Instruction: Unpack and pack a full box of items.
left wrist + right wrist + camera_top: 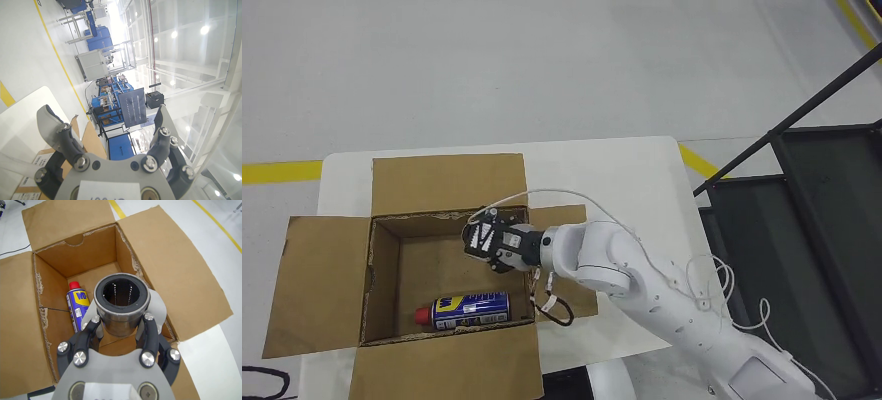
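Note:
An open cardboard box [397, 250] [170, 262] stands on the white table [622, 170] with all its flaps spread out. A blue and yellow spray can with a red cap [470, 310] [76, 302] lies on the box floor by one wall. My right gripper [485, 240] [122, 309] hangs over the box's inside, shut on a dark metal cylinder with a hollow bore [122, 304]. My left gripper [102, 121] is raised and points out into the room; its fingers stand open with nothing between them.
A dark metal frame [802, 200] stands to the right of the table. In the left wrist view a cardboard flap [90, 140] and a labelled carton [36, 170] lie below the gripper, next to the table corner [28, 113].

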`<act>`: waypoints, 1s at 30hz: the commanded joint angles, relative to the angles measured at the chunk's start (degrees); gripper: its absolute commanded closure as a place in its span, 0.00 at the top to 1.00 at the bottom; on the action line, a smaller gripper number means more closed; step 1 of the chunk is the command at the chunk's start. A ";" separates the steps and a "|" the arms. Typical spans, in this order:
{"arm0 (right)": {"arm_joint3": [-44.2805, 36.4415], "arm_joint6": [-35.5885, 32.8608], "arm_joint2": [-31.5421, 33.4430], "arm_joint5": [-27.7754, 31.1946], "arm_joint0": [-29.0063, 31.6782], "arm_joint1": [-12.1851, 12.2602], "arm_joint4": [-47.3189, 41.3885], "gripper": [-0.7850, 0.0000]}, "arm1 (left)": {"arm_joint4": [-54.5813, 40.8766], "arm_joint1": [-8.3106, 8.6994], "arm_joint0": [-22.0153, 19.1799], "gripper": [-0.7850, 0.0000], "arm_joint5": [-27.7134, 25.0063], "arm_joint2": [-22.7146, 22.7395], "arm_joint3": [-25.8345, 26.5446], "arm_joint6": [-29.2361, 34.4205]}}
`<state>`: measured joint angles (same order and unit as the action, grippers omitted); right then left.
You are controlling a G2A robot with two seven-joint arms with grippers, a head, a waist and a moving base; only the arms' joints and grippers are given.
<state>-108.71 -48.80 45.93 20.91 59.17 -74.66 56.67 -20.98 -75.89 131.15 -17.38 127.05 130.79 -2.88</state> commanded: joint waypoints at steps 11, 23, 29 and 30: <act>12.40 2.41 -13.62 -3.38 -13.52 -6.17 -4.89 0.00 | 0.00 0.00 0.00 1.00 0.00 0.00 0.00 0.00; 25.47 4.22 -20.90 -4.98 -19.43 -12.01 -8.94 0.00 | 0.00 0.00 0.00 1.00 0.00 0.00 0.00 0.00; 30.57 5.23 -23.32 -6.54 -21.47 -15.03 -9.82 0.00 | 0.00 0.00 0.00 1.00 0.00 0.00 0.00 0.00; 31.69 5.55 -23.60 -6.58 -21.64 -15.50 -10.16 0.00 | 0.00 0.00 0.00 1.00 0.00 0.00 0.00 0.00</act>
<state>-78.32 -43.67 22.61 14.29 37.72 -89.66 46.90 -20.98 -75.89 131.15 -17.38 127.05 130.79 -2.88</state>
